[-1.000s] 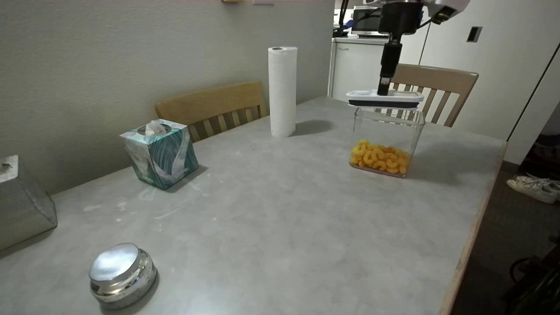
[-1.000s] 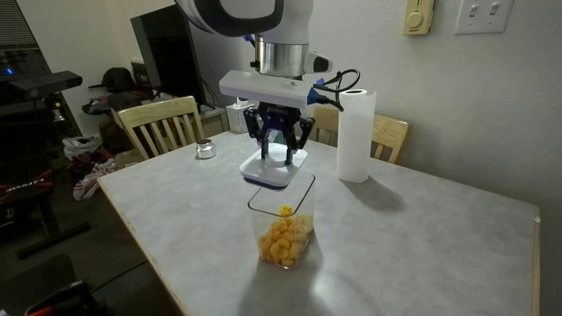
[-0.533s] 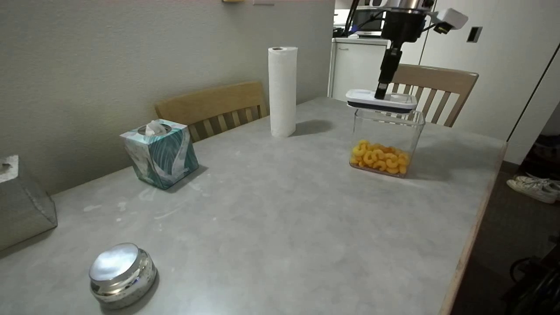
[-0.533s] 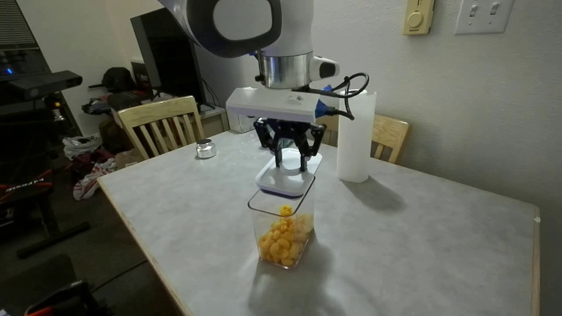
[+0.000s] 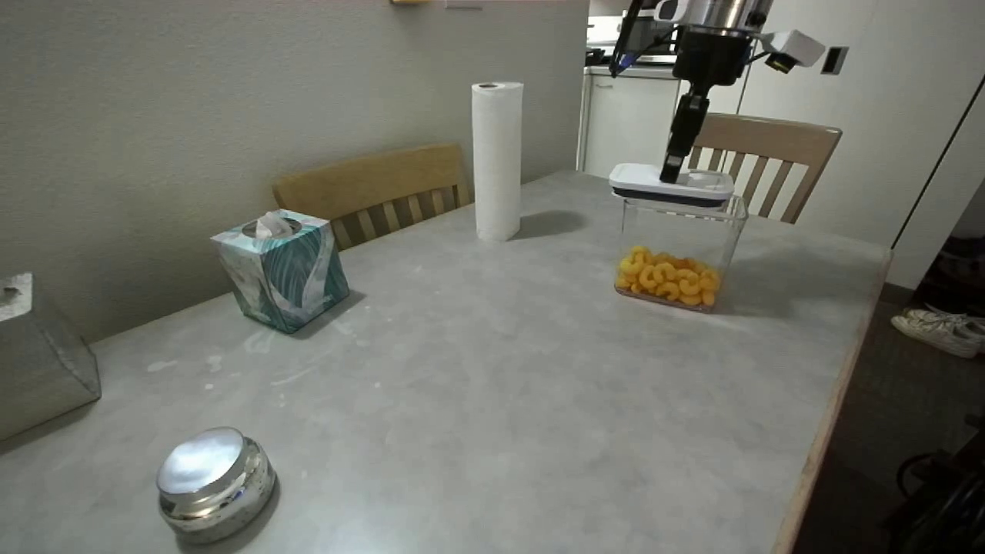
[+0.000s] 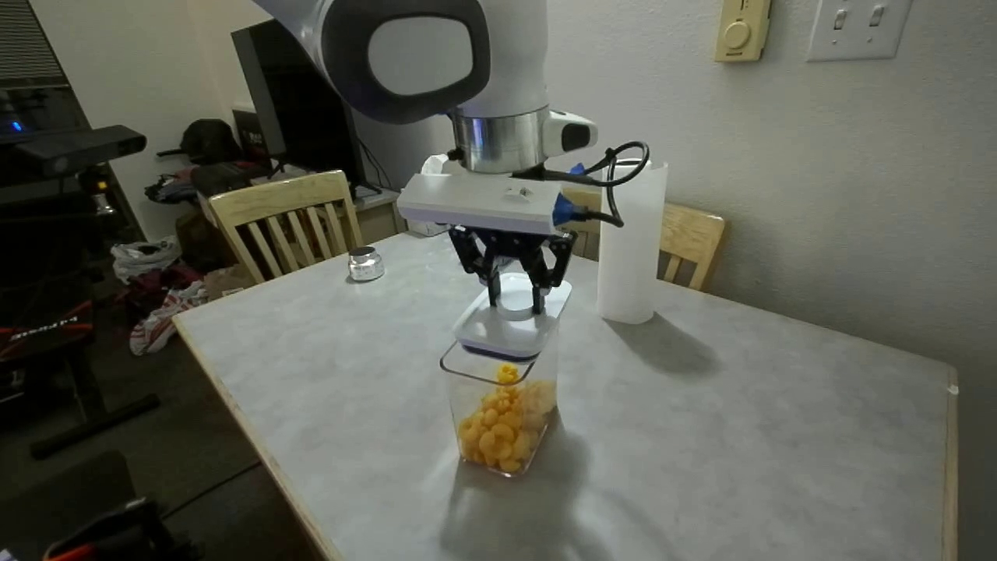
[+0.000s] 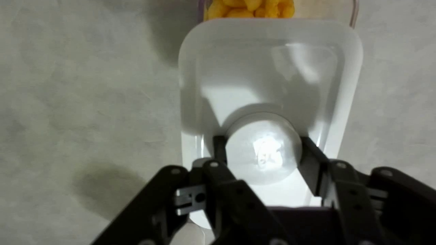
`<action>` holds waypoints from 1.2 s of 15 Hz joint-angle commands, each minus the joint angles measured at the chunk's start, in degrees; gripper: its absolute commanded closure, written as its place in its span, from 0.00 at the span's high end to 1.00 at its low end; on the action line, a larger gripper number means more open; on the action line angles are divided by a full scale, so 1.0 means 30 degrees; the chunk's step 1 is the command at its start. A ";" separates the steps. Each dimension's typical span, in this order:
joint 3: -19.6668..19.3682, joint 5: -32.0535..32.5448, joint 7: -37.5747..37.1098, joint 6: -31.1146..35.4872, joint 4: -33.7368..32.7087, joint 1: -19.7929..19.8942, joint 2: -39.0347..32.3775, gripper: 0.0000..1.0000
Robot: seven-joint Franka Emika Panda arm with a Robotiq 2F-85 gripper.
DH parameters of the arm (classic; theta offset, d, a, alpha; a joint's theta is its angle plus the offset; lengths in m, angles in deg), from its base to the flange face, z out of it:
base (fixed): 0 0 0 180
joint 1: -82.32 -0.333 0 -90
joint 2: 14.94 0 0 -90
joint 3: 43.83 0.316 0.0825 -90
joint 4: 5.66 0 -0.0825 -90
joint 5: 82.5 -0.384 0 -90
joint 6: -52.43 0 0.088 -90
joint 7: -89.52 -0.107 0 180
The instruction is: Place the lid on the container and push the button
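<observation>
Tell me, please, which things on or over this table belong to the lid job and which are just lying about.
For the job:
white lid
its round button
clear container
pincer, gripping that button

Just lying about:
paper towel roll
teal tissue box
grey box
round shiny object

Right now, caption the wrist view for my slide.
End effector gripping a white lid by its round button, container partly visible.
</observation>
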 commanded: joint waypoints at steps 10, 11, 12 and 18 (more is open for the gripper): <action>-0.0329 0.0513 -0.0118 0.0397 0.2630 -0.0189 0.1733 0.29; -0.0361 0.0476 -0.0142 0.0469 0.2906 -0.0201 0.1885 0.29; -0.0390 0.0459 -0.0163 0.0505 0.3141 -0.0217 0.2000 0.29; -0.0438 0.0310 -0.0136 0.0694 0.3863 -0.0333 0.2330 0.29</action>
